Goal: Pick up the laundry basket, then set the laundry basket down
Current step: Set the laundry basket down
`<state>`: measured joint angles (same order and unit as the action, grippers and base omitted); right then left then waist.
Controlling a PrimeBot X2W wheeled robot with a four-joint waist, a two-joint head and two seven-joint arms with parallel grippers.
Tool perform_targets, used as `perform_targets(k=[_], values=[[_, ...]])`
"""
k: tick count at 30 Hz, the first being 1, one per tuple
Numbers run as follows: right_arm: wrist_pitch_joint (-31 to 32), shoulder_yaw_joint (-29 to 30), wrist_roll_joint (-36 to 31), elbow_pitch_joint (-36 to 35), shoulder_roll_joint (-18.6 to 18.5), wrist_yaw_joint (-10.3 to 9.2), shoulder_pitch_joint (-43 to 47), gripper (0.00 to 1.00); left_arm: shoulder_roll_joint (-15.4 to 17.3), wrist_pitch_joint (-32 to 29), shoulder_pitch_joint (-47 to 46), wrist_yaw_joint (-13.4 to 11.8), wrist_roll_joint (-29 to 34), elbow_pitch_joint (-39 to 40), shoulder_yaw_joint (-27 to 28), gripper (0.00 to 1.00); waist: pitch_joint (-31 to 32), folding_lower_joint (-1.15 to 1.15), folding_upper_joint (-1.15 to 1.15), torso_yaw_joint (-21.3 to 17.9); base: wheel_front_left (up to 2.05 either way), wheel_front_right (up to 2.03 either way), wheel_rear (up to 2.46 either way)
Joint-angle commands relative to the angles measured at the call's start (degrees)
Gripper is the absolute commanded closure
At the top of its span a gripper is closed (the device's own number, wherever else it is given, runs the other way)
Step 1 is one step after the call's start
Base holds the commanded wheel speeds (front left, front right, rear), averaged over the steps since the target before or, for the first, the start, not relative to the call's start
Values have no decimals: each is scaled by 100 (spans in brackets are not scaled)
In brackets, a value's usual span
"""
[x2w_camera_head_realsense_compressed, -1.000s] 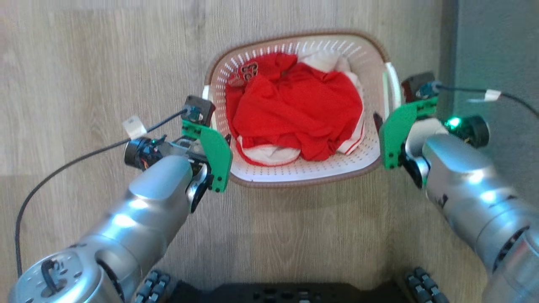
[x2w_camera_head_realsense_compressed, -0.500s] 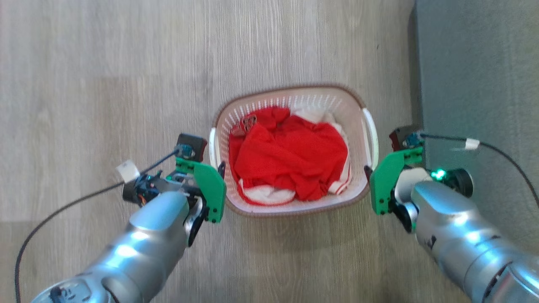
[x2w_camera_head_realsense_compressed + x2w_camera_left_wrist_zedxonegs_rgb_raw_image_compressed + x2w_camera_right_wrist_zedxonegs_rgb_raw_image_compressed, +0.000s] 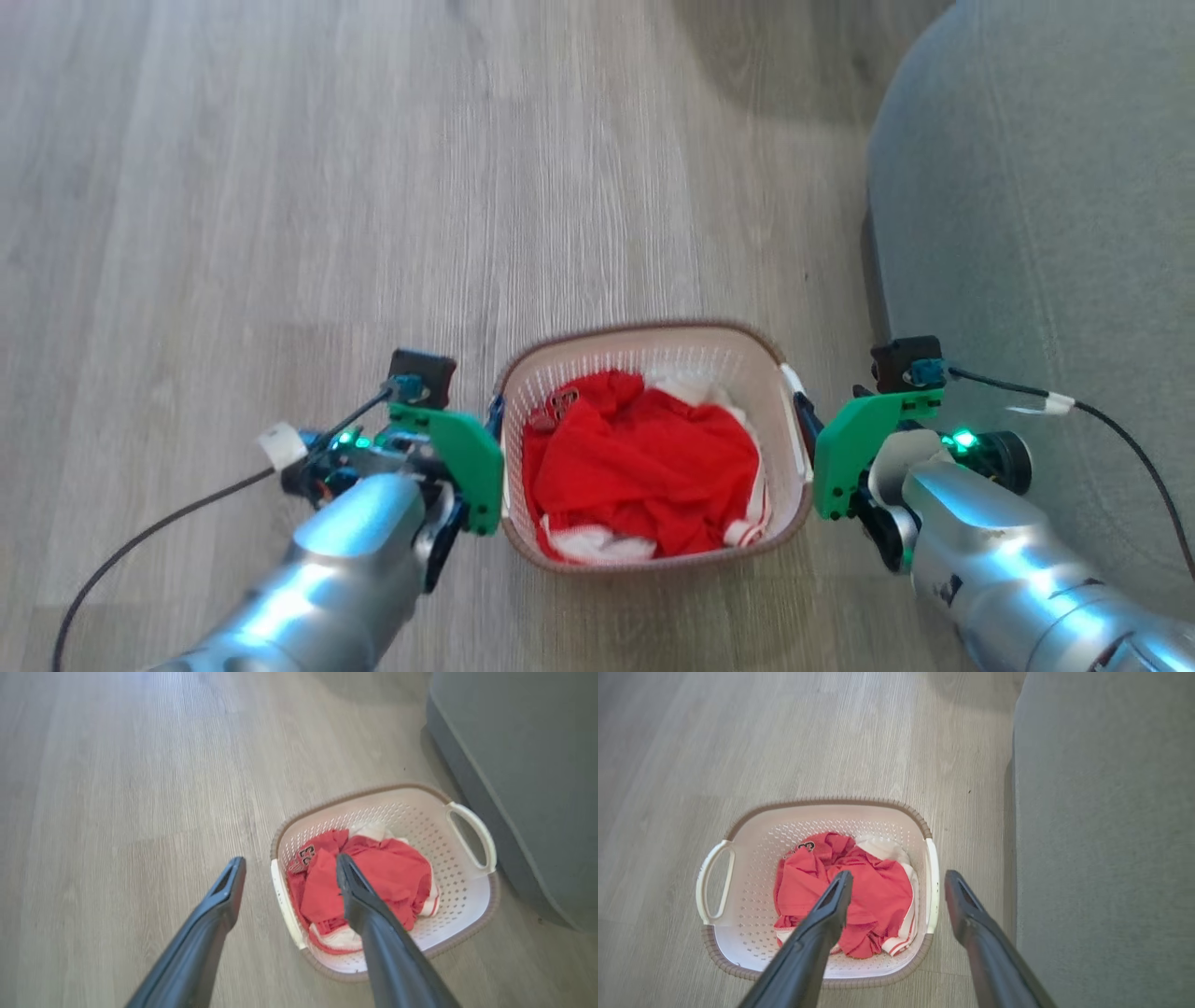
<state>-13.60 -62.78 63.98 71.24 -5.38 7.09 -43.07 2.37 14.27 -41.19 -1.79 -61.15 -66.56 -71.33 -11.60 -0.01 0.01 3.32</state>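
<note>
The laundry basket (image 3: 653, 359), white and perforated with a brown rim, stands on the wood floor holding red and white clothes (image 3: 644, 467). My left gripper (image 3: 493, 413) is open beside its left handle. In the left wrist view the left gripper (image 3: 289, 861) hangs above the basket (image 3: 420, 826), its fingers straddling the near handle (image 3: 283, 900) without touching it. My right gripper (image 3: 803, 411) is open by the right handle. In the right wrist view the right gripper (image 3: 899, 876) hovers over the basket (image 3: 752, 858), with the white handle (image 3: 932, 886) showing between its fingers.
A grey upholstered piece of furniture (image 3: 1027, 233) stands close to the basket's right side, right by my right arm. Wood floor (image 3: 327, 187) stretches to the left and ahead. A black cable (image 3: 140, 551) trails from my left wrist.
The head camera has pulled back and tilted up, so the basket looks smaller and lower in view. Both grippers stay open at the basket's two handles.
</note>
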Motion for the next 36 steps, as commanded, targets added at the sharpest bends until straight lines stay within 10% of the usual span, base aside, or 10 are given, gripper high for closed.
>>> perform_targets(k=[1,11,20,36], values=[[-109,61,1,-109,-31,40,79,0,91,70,-199,-94,154,209,278,0,281,1,-1,37,0,0,0],[-139,2586,-1776,-1963,-651,40,541,0,719,72,770,-785,2013,2608,2528,0,809,1,-1,64,0,0,0],[-140,5249,-4326,-4762,-13,40,2502,0,529,73,2359,-772,3969,5192,4629,0,1098,1,-1,104,0,0,0],[-140,5906,-5210,-6737,248,40,4083,0,54,73,3781,21,4662,6304,5904,0,1151,1,-1,91,0,0,0]])
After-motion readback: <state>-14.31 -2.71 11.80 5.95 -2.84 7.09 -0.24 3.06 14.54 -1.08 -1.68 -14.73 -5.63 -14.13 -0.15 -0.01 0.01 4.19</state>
